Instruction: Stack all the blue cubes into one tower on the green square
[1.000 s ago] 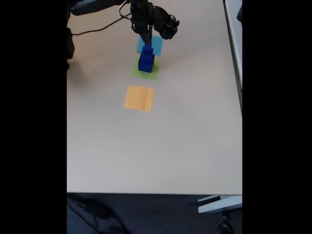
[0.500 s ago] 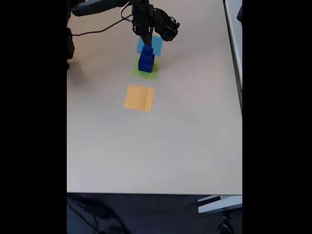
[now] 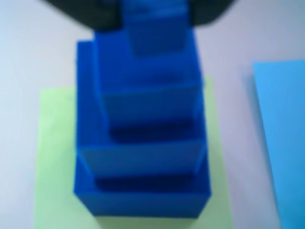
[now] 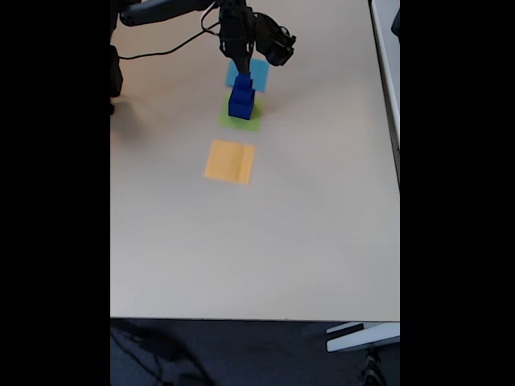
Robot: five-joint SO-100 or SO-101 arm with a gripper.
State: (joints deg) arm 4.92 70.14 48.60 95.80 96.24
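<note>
1. Tower of blue cubes (image 3: 143, 143) stands on the green square (image 3: 52, 157); we judge the top cube (image 3: 152, 28) is being seated. Let go gently, lift straight.
2. Gripper (image 4: 241, 66) sits over the tower; it is nearly closed on the top cube.
3. Wrist view shows tier offsets; fixed view adds the orange patch (image 4: 230, 161).

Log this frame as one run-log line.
phase: stacking | blue cubes: tower on green square, largest at bottom | pincer: at tower top, nearly closed on top cube | light-blue patch, orange patch: bare
</note>
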